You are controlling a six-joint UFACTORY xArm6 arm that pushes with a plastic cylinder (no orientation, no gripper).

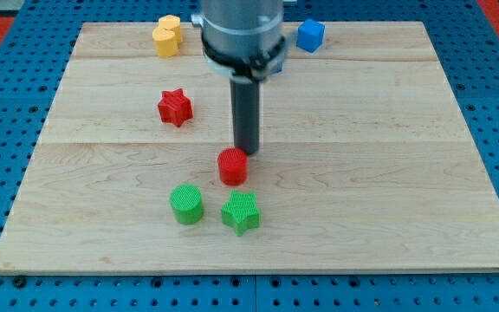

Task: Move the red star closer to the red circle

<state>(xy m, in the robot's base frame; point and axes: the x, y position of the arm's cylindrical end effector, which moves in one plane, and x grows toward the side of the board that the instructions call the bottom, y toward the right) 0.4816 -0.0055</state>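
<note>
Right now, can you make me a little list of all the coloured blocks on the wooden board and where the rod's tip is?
red star block: view's left, mid-height
red circle block: near centre
my tip: just above-right of the red circle, seemingly touching
green cylinder block: below the red circle, left
green star block: beside the green cylinder, right
yellow block: top edge
blue cube block: top edge
wooden board: holds everything

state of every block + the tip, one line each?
red star: upright, alone, up-left of red circle
red circle: upright, by my tip
my tip: just up-right of red circle
green circle: upright
green star: upright
yellow block: top edge
blue cube: top edge
</note>
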